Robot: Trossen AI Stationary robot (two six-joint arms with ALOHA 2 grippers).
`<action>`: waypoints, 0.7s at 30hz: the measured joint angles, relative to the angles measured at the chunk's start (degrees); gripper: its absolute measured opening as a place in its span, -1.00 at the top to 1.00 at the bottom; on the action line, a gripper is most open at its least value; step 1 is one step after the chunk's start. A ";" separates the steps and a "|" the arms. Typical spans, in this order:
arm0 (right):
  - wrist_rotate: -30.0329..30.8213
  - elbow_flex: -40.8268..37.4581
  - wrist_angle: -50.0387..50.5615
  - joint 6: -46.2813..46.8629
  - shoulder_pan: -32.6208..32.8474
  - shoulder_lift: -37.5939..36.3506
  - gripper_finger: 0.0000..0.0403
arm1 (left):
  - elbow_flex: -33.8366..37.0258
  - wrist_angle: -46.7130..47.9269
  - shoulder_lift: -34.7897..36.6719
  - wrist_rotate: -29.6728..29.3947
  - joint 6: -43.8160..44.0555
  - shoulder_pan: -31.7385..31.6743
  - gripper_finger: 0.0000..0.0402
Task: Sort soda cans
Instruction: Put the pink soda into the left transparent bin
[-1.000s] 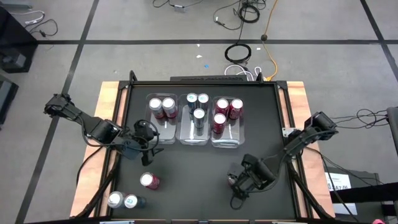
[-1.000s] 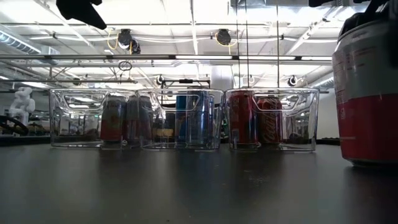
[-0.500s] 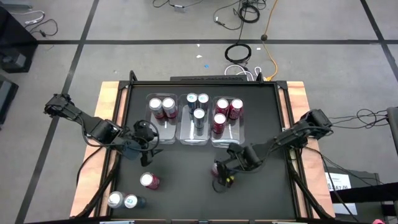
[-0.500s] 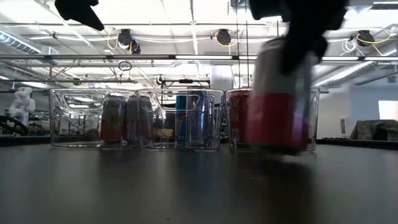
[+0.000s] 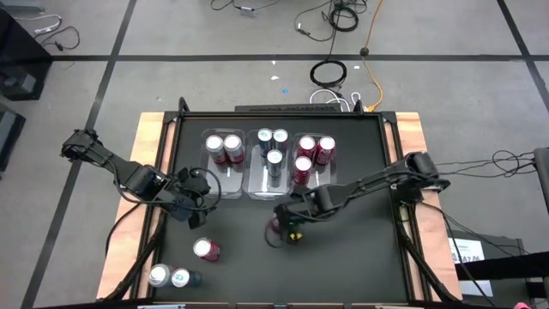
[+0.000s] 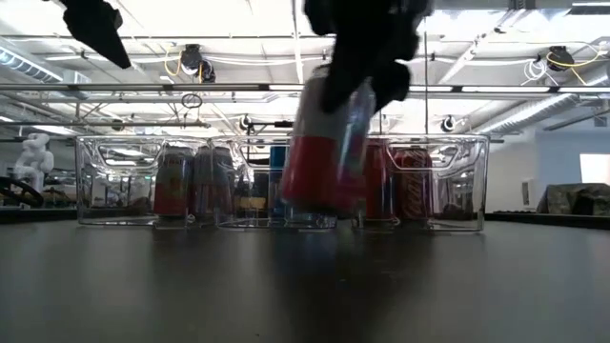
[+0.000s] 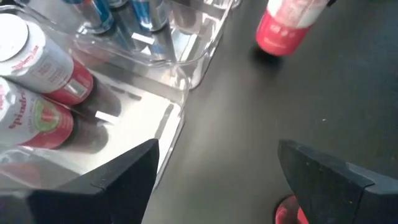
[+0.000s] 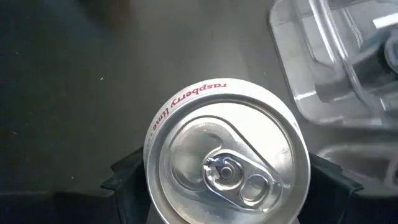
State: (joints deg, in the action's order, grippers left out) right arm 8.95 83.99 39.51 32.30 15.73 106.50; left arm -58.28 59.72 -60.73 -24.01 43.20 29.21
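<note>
Over the black table [image 5: 360,257], right tool [image 5: 283,230] clamps a can [image 8: 227,168].

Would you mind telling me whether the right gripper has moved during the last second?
Yes. The right gripper, holding a red can, has travelled leftward across the table, now below the middle bin.

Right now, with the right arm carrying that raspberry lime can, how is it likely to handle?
The can looks rigid but thin-walled, so a hard squeeze may dent it. Its smooth round sides could slip between the right gripper jaws. Its tab looks unopened, so probably full and fairly heavy.
</note>
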 joint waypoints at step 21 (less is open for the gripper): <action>-4.82 50.81 21.28 -12.00 -6.52 32.26 -0.42 | 0.00 6.64 0.00 9.15 1.46 0.09 -0.67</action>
State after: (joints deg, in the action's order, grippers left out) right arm 4.13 134.80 60.79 20.30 9.21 138.76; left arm -58.28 66.36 -60.73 -14.86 44.66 29.30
